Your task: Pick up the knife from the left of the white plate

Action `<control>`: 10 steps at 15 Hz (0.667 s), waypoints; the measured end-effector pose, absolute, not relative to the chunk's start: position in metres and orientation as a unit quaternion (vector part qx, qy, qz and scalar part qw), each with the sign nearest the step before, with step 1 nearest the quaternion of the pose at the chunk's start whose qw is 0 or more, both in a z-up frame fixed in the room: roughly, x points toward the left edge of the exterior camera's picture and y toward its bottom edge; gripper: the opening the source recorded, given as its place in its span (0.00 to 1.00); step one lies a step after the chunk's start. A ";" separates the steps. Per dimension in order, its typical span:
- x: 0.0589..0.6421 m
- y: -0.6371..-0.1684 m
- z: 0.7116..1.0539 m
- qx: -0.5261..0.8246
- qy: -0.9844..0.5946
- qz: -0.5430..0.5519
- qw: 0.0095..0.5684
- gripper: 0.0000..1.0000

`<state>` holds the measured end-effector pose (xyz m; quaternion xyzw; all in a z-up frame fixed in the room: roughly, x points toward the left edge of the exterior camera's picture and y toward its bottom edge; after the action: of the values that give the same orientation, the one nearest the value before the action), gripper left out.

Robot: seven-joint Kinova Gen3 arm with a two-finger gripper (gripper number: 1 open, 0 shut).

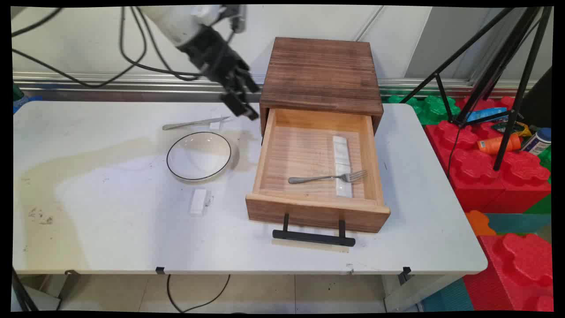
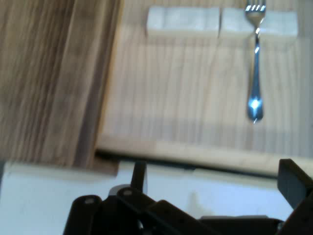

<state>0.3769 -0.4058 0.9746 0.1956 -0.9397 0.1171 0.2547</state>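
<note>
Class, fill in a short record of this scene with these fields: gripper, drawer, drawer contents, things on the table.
gripper: the gripper hangs open and empty above the table, beside the drawer's left rear corner, nearest the knife
drawer: the wooden drawer is pulled open from the wooden box; its black handle faces the near edge
drawer contents: a fork, tines resting across a white rest
things on the table: white table; white bowl with dark rim; knife behind it; small white block in front of it
</note>
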 end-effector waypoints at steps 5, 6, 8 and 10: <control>0.432 -0.410 0.976 0.224 -0.940 0.131 0.220 1.00; 0.442 -0.413 0.976 0.228 -0.941 0.135 0.211 1.00; 0.462 -0.423 0.971 0.238 -0.942 0.140 0.191 1.00; 0.475 -0.432 0.967 0.243 -0.943 0.143 0.176 1.00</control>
<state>0.4750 -0.4320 0.9667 0.2425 -0.9433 0.1428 0.1760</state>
